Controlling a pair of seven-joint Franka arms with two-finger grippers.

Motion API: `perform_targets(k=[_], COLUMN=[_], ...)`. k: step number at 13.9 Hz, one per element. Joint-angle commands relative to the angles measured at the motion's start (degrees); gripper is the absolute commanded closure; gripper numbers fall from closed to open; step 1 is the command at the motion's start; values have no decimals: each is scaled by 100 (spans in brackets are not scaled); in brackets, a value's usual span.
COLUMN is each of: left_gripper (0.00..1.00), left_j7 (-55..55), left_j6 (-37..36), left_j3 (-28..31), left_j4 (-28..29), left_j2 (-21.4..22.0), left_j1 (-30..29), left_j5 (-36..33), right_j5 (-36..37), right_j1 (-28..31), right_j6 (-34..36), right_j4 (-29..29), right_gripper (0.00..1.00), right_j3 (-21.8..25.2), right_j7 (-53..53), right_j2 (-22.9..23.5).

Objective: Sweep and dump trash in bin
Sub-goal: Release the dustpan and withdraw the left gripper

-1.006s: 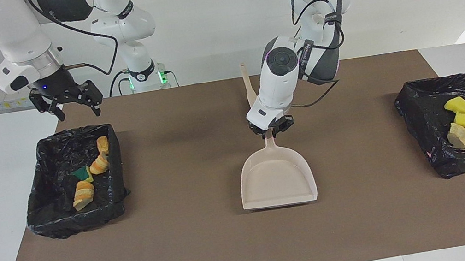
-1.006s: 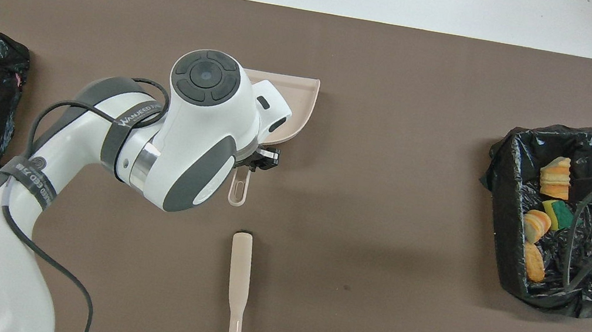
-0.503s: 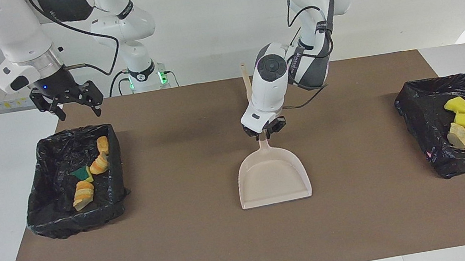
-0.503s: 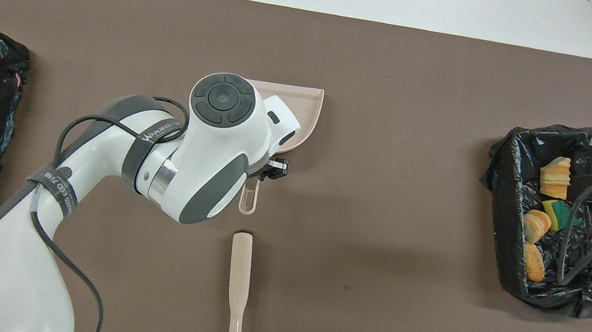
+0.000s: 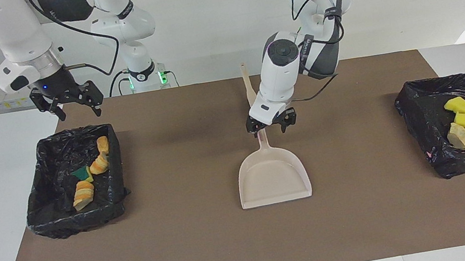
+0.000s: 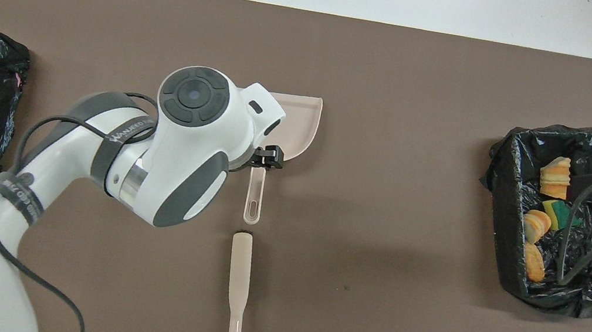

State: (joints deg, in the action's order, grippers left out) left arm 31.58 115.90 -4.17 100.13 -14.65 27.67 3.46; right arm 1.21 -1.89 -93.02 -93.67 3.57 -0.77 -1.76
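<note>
A brown mat covers the tabletop [image 5: 215, 254], the edge farthest from the robots bare. Nearest the robots lies the brush [image 6: 239, 276]; farther out, the left pincer [image 5: 271, 125] hangs open over the dustpan [image 5: 274, 180] handle. The right pincer [image 5: 67, 102] waits open above one bin [image 5: 40, 212]. Trash [image 5: 89, 172] lies in both bins [image 5: 426, 118]. "WANJEED" shows on the left arm's band.

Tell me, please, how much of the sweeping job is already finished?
Done: all visible trash lies in the two black bins, none on the mat. In hand: nothing; the left gripper, open, is above the dustpan handle. The right gripper waits, open. Left: apparently nothing.
</note>
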Motion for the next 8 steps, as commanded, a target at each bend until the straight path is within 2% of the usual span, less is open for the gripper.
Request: perform_targets(k=[1,4,6,8], left_gripper=[0,0,0,0], left_j7=[-73,-573,-1098,-1889], left_j6=[-41,-32,-181,-418], left_j3=[-13,-13,-13,-13], left_j4=[900,1700,1896,1844], left_j2=[1075,1955,2229,2282], left_j1=[-523,-1024,-1437,-1859], left_j5=[-55,-301,-320,-320], right_j5=[-68,-68,-68,-68], right_j1=[31,31,31,31], right_j6=[-41,-41,-41,-41], right_j4=[-72,-81,-81,-73], right_gripper=[0,0,0,0], right_j3=[-23,-23,-23,-23], right_j7=[-90,-90,-90,-90], right_j2=[-61,-70,-61,-70])
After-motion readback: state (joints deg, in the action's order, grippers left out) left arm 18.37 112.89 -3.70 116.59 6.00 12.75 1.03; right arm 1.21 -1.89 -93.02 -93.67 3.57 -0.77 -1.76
